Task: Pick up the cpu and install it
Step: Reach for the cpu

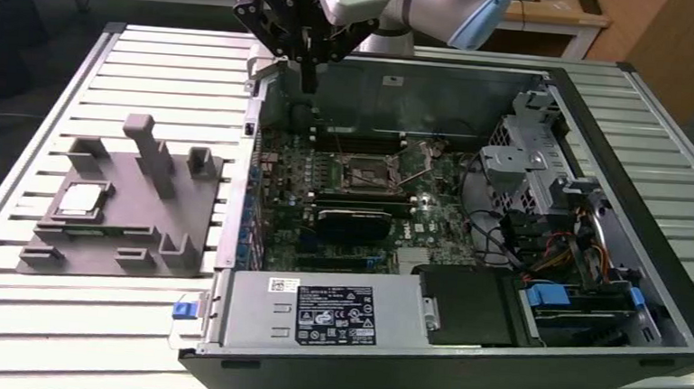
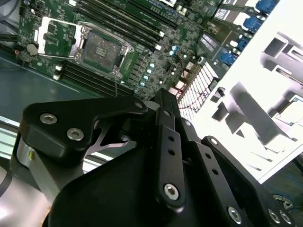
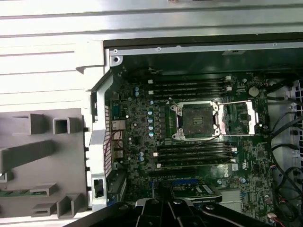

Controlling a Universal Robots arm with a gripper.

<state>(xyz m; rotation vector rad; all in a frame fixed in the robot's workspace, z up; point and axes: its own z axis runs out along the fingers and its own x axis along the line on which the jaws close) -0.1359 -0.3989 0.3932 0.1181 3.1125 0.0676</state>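
The cpu (image 1: 82,201), a small silvery square chip, lies flat in a recess of the grey fixture (image 1: 127,235) on the exterior view's left, outside the computer case. My gripper (image 1: 310,84) hangs high over the rear left corner of the open case, far from the cpu, with its fingers together and nothing between them. The open motherboard socket (image 1: 370,171) sits mid-board with its metal frame lifted, also seen in both wrist views as the socket (image 3: 196,120) (image 2: 102,49). The gripper's black linkages (image 2: 165,142) fill the foreground of the second wrist view.
The open computer case (image 1: 642,104) lies on a slatted metal table (image 1: 26,319). Inside it are a power supply (image 1: 315,315), a drive cage (image 1: 530,160) and cable bundles (image 1: 549,252). Upright pegs of the fixture (image 1: 151,151) rise beside the cpu. RAM slots (image 3: 194,158) flank the socket.
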